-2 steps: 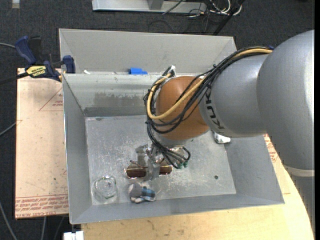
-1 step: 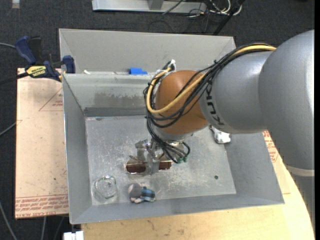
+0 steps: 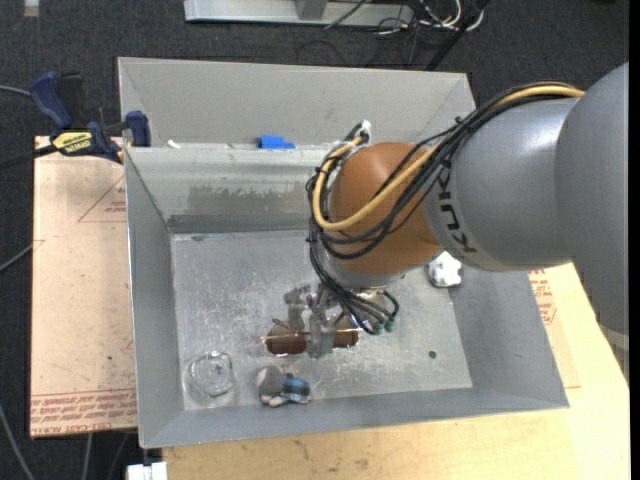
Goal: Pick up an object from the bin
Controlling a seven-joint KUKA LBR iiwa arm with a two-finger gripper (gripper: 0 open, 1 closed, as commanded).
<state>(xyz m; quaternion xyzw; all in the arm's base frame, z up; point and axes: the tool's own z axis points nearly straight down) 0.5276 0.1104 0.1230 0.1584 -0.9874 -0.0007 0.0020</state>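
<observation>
My gripper (image 3: 314,324) is low over the bin floor, a little right of the middle, under the arm's orange cover. A pair of brown-lensed sunglasses (image 3: 286,343) lies crosswise directly beneath it, sticking out to the left and right of the gripper's metal tip. The gripper hides the sunglasses' middle. Just in front of the sunglasses, near the bin's front wall, lies a small grey and blue thing (image 3: 282,389).
A clear glass cup (image 3: 210,376) stands in the front left corner. A small white thing (image 3: 445,271) lies at the right wall behind the arm. A blue thing (image 3: 275,143) sits by the back partition. The arm reaches in from the right.
</observation>
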